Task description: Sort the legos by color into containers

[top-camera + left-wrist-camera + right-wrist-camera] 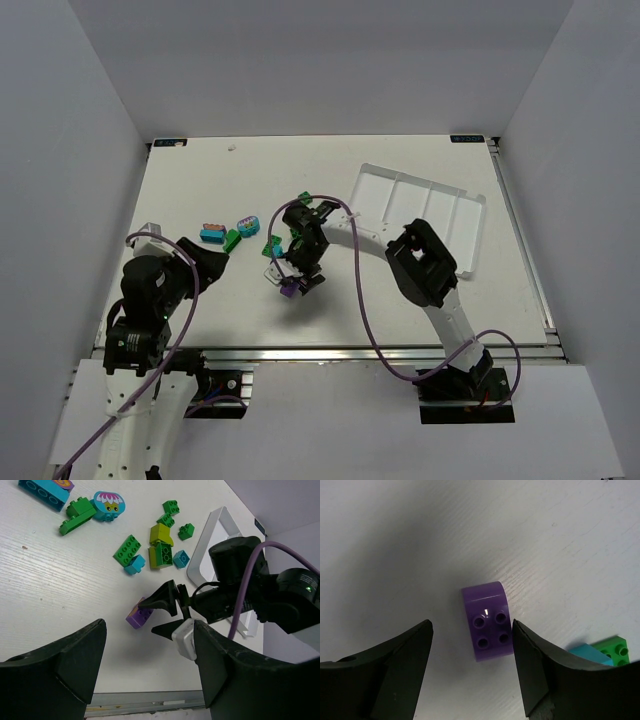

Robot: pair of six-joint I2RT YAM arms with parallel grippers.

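A purple brick (487, 622) lies on the white table, studs up, between my open right fingers and close to the right-hand one. It also shows in the top view (291, 290) and the left wrist view (139, 616). My right gripper (297, 278) (471, 630) hovers just over it, empty. Green, teal and yellow-green bricks (160, 550) lie clustered just beyond it. More teal bricks (212, 234) and a green one (232, 240) lie to the left. My left gripper (215, 262) (150, 630) is open and empty near them. The white four-compartment tray (425, 180) sits at the back right.
A purple cable (362, 300) loops from the right arm over the table. The right arm's elbow (425, 262) stands in front of the tray. A teal brick (587, 655) and a green brick (615, 650) lie just right of the right finger. The table's metal front rail (330, 352) is close.
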